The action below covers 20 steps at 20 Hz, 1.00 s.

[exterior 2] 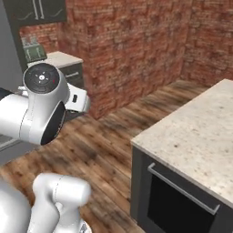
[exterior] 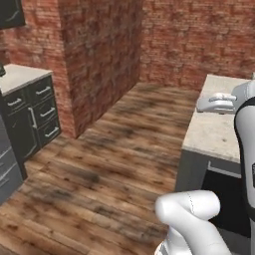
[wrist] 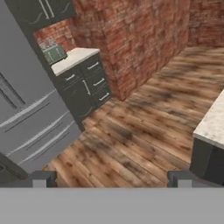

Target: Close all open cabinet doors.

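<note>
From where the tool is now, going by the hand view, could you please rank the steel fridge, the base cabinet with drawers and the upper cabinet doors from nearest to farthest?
1. Steel fridge, nearest, along the left edge, close to the tool.
2. Base cabinet with drawers, past the fridge, against the brick wall.
3. Upper cabinet doors, farthest, top left, above the counter.

Lower cabinet door (exterior: pixel 22 130) looks shut.

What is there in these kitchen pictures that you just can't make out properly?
- Upper cabinet doors: cut off by the top edge in the hand view, so whether they sit flush is unclear.
- Lower cabinet door: seen at a slant in the left base view, too small to judge for a gap.
- Gripper: just the fingertips rise at the bottom, set wide apart.
- Toaster oven: small and blurred in the right base view.
</note>
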Tool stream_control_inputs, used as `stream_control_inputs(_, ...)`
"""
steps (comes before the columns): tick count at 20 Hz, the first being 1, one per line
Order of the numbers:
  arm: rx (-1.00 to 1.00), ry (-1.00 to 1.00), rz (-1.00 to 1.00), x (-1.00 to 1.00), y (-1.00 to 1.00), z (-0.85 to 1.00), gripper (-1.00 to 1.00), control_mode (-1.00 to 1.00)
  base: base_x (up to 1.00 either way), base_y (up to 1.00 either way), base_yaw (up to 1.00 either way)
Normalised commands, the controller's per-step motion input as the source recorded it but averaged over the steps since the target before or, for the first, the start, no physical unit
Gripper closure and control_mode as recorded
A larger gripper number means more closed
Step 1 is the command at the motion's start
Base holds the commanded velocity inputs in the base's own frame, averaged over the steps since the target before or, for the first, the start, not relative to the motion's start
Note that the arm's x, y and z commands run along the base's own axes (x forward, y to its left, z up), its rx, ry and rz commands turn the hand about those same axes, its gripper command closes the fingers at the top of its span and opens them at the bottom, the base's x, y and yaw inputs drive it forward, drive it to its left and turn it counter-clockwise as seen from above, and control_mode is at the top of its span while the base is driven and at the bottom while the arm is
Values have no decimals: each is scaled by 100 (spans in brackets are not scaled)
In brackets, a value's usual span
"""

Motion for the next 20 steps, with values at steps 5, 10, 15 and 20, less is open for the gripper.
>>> stream_control_inputs(5,0,0,0,0,0,0,-100,100,60,36,-48)
stream_control_inputs(10,0,0,0,0,0,0,-100,100,60,36,-49)
stream_control_inputs(15,0,0,0,0,0,0,-100,100,56,35,-53)
stream_control_inputs(20,0,0,0,0,0,0,-100,100,37,28,-71)
